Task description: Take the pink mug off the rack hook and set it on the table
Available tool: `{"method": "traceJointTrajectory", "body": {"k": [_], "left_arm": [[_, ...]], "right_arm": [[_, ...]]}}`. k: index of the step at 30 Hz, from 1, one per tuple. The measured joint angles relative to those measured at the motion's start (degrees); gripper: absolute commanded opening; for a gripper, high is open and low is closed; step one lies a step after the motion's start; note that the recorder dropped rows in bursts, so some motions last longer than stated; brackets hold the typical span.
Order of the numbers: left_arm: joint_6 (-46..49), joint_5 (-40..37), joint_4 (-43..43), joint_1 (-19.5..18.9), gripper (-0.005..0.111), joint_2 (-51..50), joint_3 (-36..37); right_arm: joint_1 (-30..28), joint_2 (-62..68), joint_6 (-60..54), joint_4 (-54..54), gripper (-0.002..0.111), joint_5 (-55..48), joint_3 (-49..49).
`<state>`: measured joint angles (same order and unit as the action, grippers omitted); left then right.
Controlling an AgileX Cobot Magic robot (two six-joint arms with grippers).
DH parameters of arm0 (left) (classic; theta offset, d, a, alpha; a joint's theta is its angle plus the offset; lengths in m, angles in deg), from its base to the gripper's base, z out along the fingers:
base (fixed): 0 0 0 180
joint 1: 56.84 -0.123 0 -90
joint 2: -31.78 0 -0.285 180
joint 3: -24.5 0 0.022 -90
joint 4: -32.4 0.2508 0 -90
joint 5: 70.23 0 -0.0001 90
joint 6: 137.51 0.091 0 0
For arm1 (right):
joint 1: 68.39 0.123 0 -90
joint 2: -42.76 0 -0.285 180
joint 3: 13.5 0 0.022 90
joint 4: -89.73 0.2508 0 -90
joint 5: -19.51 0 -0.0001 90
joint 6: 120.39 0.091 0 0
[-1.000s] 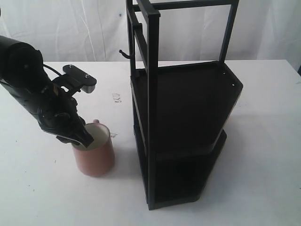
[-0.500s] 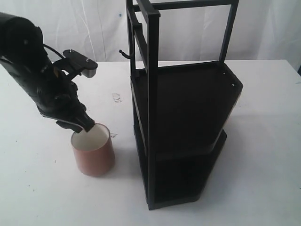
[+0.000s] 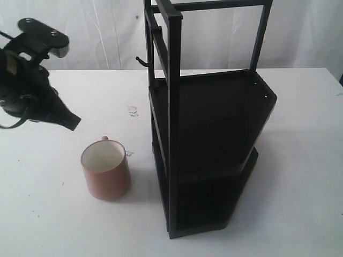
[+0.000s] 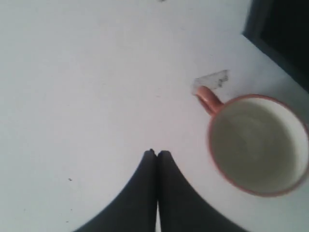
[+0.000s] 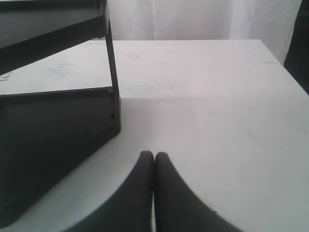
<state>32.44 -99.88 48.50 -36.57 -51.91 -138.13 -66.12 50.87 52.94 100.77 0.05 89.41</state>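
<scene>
Exterior view: the pink mug [image 3: 106,176] stands upright on the table [image 3: 300,171], mouth up, at 9 o'clock from the rack [image 3: 214,134], near it but apart. You may judge the placement done. The rack hook [image 3: 141,61], at 1 o'clock from the mug, is bare. Your left gripper [image 3: 71,121] hangs at 10 o'clock from the mug, clear of it, jaws pressed together on nothing, so the mug rests on its own base. Your right gripper [image 5: 153,155], likewise closed and empty, idles beside the rack.
</scene>
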Motion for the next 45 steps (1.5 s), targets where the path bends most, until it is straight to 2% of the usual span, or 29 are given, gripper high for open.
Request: {"method": "traceJointTrajectory", "body": {"k": [5,8,12,16,20,22,27,29,33,36,45], "left_arm": [[-22.0,12.9,14.0,-4.9,0.000,8.2,9.9],[-27.7,17.1,19.3,-8.5,0.000,13.5,12.8],[-30.8,16.7,22.9,-14.1,0.000,16.6,14.3],[-38.9,15.1,24.4,-20.6,0.000,16.9,18.6],[-49.6,15.8,26.1,-26.4,0.000,18.5,27.9],[-53.8,18.8,26.9,-28.4,0.000,20.9,32.3],[-56.3,32.6,30.8,-29.4,0.000,33.0,39.7],[-56.4,34.7,32.0,-29.4,0.000,39.4,40.4],[-56.6,31.0,34.8,-29.2,0.000,48.8,40.7],[-56.7,27.4,35.3,-29.1,0.000,52.1,40.7],[-56.7,25.9,35.5,-29.1,0.000,53.8,40.7]], "right_arm": [[0.0,0.0,0.0,0.0,0.000,0.0,0.0],[0.0,0.0,0.0,0.0,0.000,0.0,0.0],[0.0,0.0,0.0,0.0,0.000,0.0,0.0],[0.0,0.0,0.0,0.0,0.000,0.0,0.0],[0.0,0.0,0.0,0.0,0.000,0.0,0.0],[0.0,0.0,0.0,0.0,0.000,0.0,0.0],[0.0,0.0,0.0,0.0,0.000,0.0,0.0],[0.0,0.0,0.0,0.0,0.000,0.0,0.0],[0.0,0.0,0.0,0.0,0.000,0.0,0.0],[0.0,0.0,0.0,0.0,0.000,0.0,0.0],[0.0,0.0,0.0,0.0,0.000,0.0,0.0]]}}
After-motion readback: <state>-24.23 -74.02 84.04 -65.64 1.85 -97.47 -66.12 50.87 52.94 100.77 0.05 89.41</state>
